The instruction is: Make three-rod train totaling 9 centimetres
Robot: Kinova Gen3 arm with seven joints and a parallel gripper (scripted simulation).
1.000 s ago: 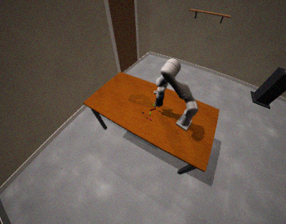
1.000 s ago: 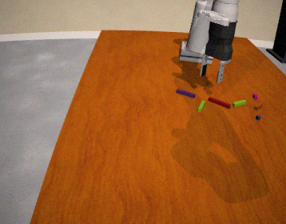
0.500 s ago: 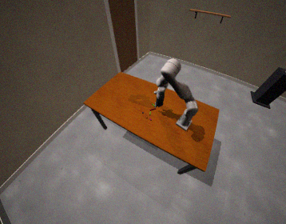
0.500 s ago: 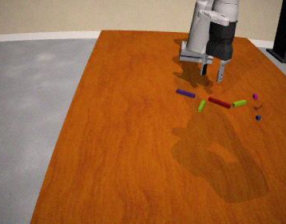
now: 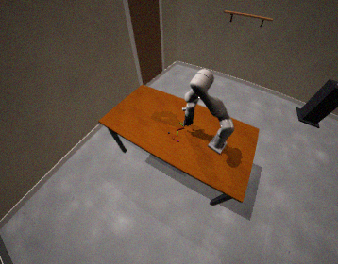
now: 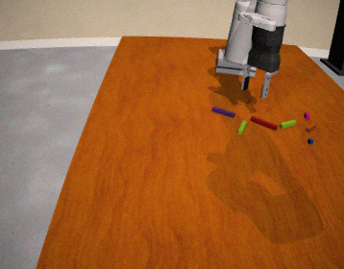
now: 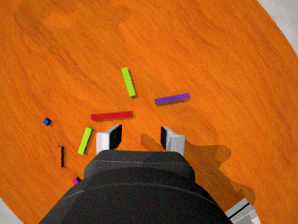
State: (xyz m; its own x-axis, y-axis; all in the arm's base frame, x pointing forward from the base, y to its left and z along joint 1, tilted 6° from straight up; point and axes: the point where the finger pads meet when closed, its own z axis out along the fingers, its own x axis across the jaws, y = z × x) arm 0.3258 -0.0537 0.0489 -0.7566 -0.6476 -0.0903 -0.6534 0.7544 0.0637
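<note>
Several rods lie flat and apart on the orange table point(image 6: 137, 168) point(image 5: 135, 108). There is a purple rod point(image 6: 223, 112) point(image 7: 172, 99), a red rod point(image 6: 263, 123) point(image 7: 112, 116), and two lime rods, one point(image 6: 242, 127) point(image 7: 128, 82) between purple and red, the other point(image 6: 287, 124) point(image 7: 85, 140) past the red rod's end. A small magenta rod point(image 6: 307, 115) point(image 7: 76, 180), a dark brownish rod point(image 6: 310, 129) point(image 7: 63, 156) and a tiny blue rod point(image 6: 309, 141) point(image 7: 47, 121) lie beyond. No rods touch end to end. My gripper point(image 6: 255, 85) point(image 7: 141, 133) point(image 5: 186, 123) is open and empty, hovering just behind the red and purple rods.
The arm's base point(image 5: 218, 143) stands on the table behind the rods. A dark cabinet point(image 6: 343, 38) stands beyond the table's far right corner. The table's left edge point(image 6: 85, 144) is far from the rods.
</note>
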